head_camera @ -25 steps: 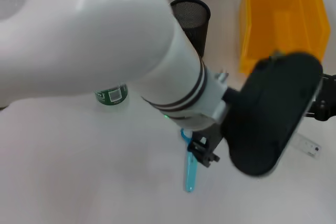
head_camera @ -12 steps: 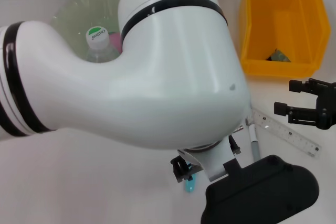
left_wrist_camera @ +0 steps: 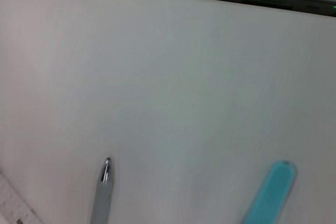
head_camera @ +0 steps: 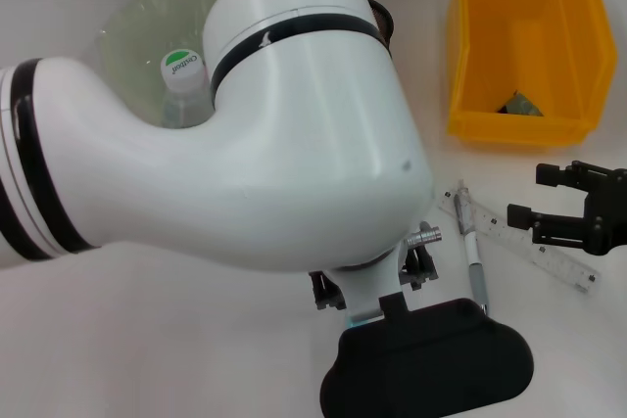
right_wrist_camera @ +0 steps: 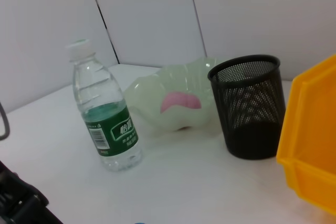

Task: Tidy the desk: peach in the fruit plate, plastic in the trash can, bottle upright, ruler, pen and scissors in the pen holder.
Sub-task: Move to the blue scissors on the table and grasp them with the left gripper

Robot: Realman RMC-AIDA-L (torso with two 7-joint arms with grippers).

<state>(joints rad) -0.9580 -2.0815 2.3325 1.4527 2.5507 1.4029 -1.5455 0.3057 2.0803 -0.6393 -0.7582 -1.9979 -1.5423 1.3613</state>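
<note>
Head view is mostly filled by my own left arm (head_camera: 245, 144), and that is the first hazard: its bulk hides much of the table (head_camera: 147, 359), so anything under the elbow could be nudged as I swing towards the pen holder (right_wrist_camera: 249, 108), whose rim only just peeps out behind the arm. The trash can (head_camera: 524, 46) already has plastic (head_camera: 517, 103) in it. In the right wrist view the peach (right_wrist_camera: 181, 100) lies in the fruit plate (right_wrist_camera: 173, 103) and the bottle (right_wrist_camera: 105, 124) stands upright near it. A careless sweep of the forearm could, I judge, tip that bottle. What is left lies flat on the table: the ruler (head_camera: 534, 247), the scissors (head_camera: 356, 323) and the pen (head_camera: 473, 266). The pen rests across the ruler, on top of its end. My left arm reaches in from my left and folds down steeply, wrist pointing at the table, and my left fingers (head_camera: 421, 266) are spread wide and empty above the scissors' blue end. Flat, thin things are awkward: if I close off-centre the scissors may skid or pivot out, and they could knock the pen, which would roll. My right fingers (head_camera: 549, 214) hover open and empty over the far end of the ruler, close enough that both arms descending together might crowd each other.
</note>
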